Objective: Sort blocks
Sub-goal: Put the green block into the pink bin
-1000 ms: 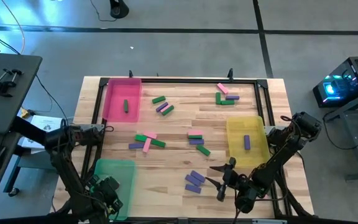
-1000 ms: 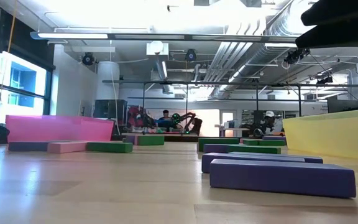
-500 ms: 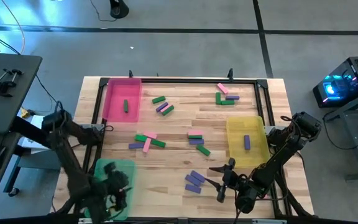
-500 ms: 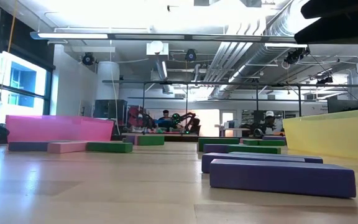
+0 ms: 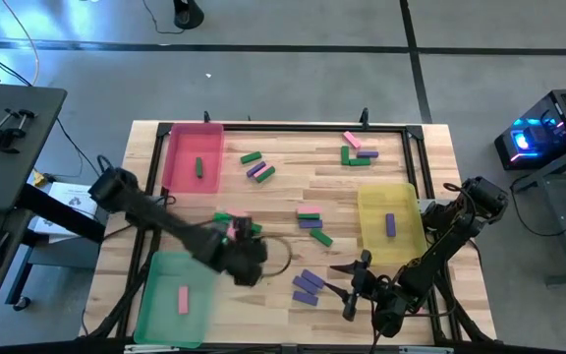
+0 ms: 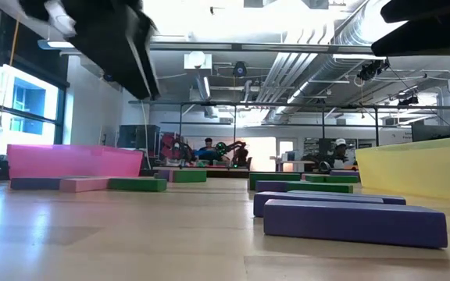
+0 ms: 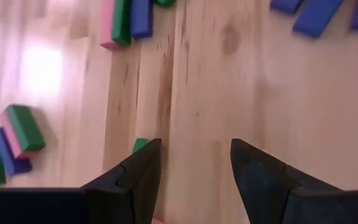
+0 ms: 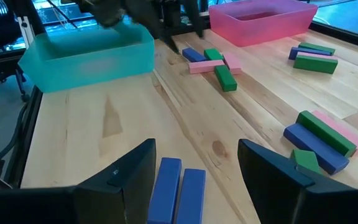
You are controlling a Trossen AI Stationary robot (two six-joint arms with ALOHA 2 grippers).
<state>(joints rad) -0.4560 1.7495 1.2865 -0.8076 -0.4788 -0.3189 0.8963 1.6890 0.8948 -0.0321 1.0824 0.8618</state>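
Blocks lie mostly loose on the wooden table (image 5: 283,197), so sorting looks barely begun. Three trays sit on it: the pink tray (image 5: 178,157) at the far left, the green tray (image 5: 160,295) at the near left, and the yellow tray (image 5: 406,211) at the right.

Each tray holds one block as far as the high view shows: a green block (image 5: 198,167) in the pink tray, a pink block (image 5: 183,301) in the green tray, and a purple block (image 5: 390,225) in the yellow tray. If colours should match trays, the first two look misplaced.

The left arm stretches across the table, its left gripper (image 5: 248,262) blurred over the mid-left cluster (image 5: 230,224) of green, pink and purple bars. In its wrist view, the jaws stand apart with bare wood between them, holding nothing. The right gripper (image 5: 347,288) waits at the near edge, jaws wide and empty, just beside three purple blocks (image 5: 307,286).

Left to sort: a trio (image 5: 257,167) near the pink tray, a group (image 5: 357,151) at the far right, a central stack (image 5: 310,218), and a lone green bar (image 5: 322,238).
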